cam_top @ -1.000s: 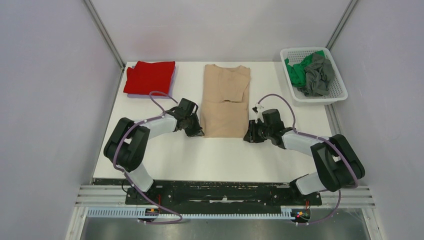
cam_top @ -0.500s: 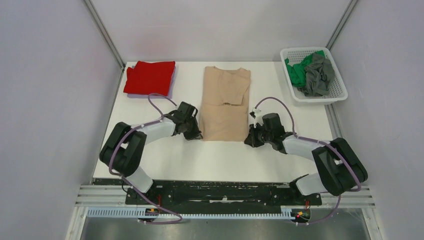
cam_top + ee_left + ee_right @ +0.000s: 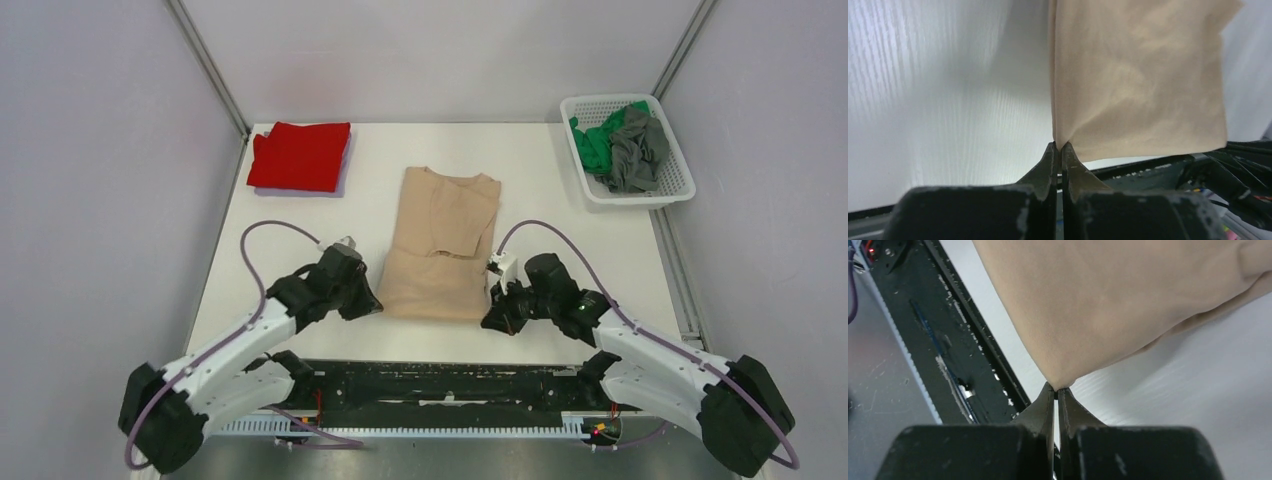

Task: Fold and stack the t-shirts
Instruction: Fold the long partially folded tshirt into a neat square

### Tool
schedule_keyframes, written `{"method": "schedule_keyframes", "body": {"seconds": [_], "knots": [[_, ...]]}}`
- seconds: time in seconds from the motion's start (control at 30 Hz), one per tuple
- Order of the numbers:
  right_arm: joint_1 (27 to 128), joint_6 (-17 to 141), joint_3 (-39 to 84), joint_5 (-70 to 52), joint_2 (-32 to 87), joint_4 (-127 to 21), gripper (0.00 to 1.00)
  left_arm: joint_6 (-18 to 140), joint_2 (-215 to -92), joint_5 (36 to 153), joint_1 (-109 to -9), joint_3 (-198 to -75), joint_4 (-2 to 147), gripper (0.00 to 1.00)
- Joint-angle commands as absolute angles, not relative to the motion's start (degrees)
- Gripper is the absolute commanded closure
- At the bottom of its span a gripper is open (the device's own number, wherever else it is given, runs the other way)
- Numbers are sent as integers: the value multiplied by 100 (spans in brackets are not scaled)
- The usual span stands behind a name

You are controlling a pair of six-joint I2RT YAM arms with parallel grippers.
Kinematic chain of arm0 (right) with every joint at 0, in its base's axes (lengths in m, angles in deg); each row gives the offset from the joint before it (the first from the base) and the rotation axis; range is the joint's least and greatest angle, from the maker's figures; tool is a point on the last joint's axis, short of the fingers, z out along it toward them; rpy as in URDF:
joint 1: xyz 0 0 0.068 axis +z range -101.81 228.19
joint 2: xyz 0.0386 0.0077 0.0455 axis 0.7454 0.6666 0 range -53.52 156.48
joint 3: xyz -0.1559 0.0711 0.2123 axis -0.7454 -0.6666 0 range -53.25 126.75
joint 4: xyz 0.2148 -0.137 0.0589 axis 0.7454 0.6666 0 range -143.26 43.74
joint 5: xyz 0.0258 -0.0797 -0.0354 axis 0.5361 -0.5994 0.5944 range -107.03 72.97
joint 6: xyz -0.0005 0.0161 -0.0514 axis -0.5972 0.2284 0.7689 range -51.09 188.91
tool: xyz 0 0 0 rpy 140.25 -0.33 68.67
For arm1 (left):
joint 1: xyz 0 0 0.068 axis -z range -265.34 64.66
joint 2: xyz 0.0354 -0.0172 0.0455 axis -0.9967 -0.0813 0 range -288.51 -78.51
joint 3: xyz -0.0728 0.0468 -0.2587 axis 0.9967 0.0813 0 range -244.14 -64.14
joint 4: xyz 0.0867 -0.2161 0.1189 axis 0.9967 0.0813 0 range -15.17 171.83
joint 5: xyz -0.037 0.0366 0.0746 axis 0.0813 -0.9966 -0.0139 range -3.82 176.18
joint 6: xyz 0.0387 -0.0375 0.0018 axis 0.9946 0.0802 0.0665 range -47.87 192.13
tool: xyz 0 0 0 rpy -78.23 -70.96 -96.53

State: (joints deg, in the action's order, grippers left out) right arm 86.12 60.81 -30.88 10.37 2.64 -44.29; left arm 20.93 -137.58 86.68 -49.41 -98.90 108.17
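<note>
T-shirt corners — left claw, right claw

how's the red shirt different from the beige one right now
The red shirt is folded into a compact rectangle at the far left; the beige shirt is longer, only partly folded, in the middle. The red shirt lies untouched; the beige shirt's near corners are pinched by the left gripper and right gripper. Both are plain cloth.

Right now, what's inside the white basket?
The white basket holds a crumpled green t-shirt and a grey t-shirt, heaped together. Anything beneath them is covered, so I can't tell if more lies underneath.
</note>
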Motion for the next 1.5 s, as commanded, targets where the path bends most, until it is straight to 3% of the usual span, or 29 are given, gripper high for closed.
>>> {"method": "schedule_keyframes", "body": {"seconds": [0.0, 0.2, 0.47, 0.67, 1.47], "knots": [[8660, 6384, -2565, 1234, -244, -3564, 100, 1428, -12381, 8357, -4877, -9818, 11930, 98], [8660, 6050, -2465, 1461, -651, -3957, 100, 1333, -11728, 8268, -4876, -10039, 12023, 98], [8656, 6056, -1730, 76, -234, -3925, 100, 1452, -12247, 7206, -4895, -10646, 11052, 98], [8460, 6196, -1071, -871, 143, -3778, 100, 2017, -13237, 7156, -5088, -11424, 10547, 98], [6702, 6379, 900, -345, 3098, -4844, 100, 3119, -17366, 8547, -6691, -14448, 9722, 98]]}}
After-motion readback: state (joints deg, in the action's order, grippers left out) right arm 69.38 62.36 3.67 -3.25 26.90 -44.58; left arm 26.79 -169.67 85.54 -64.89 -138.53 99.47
